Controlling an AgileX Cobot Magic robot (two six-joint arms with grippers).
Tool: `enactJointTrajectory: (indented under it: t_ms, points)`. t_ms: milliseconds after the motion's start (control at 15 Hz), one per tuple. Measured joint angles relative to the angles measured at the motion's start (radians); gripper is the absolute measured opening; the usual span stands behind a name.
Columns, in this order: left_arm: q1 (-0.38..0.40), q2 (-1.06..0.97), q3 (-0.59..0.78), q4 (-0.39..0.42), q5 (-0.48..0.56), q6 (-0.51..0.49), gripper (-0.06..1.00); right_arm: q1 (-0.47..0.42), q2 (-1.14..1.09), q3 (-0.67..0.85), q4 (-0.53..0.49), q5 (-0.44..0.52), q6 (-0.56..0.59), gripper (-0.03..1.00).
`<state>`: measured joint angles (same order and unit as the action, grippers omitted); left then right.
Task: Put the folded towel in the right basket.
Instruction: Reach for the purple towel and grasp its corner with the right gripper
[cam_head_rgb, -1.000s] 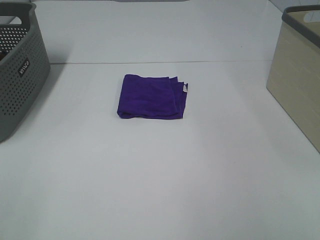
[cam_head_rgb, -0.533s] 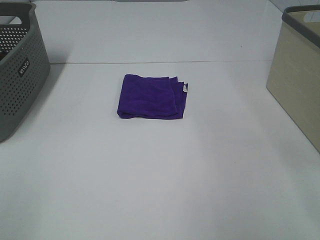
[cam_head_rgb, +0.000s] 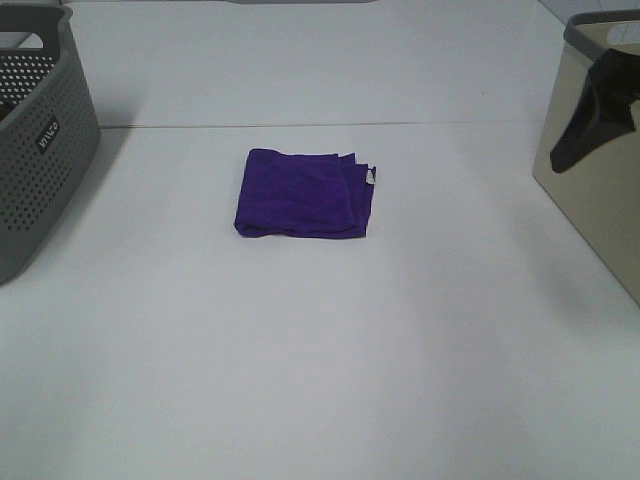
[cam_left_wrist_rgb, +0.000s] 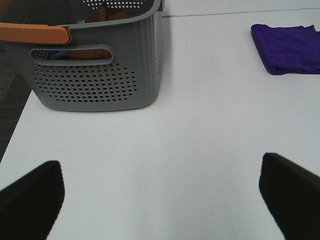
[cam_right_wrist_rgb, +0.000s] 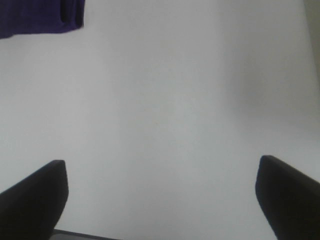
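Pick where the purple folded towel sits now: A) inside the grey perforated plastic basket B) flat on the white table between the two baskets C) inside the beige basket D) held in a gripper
B: the purple folded towel lies flat on the white table, apart from the grey perforated basket and the beige basket.
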<state>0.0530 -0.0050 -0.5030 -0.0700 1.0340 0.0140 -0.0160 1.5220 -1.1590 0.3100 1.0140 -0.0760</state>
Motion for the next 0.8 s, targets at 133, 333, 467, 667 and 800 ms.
enactJointTrajectory:
  t_ms: [133,333,467,667,800]
  points:
    - [0.000,0.000,0.000,0.000,0.000,0.000,0.99,0.000,0.104,-0.084,0.043,0.000,-0.037,0.98]
    - [0.000,0.000,0.000,0.000,0.000,0.000,0.99,0.000,0.284,-0.217,0.163,-0.001,-0.106,0.98]
    - [0.000,0.000,0.000,0.000,0.000,0.000,0.99,0.000,0.378,-0.283,0.279,-0.002,-0.165,0.98]
    - [0.000,0.000,0.000,0.000,0.000,0.000,0.99,0.043,0.557,-0.423,0.348,-0.042,-0.197,0.98]
    - [0.000,0.000,0.000,0.000,0.000,0.000,0.99,0.086,0.654,-0.525,0.350,-0.058,-0.185,0.98]
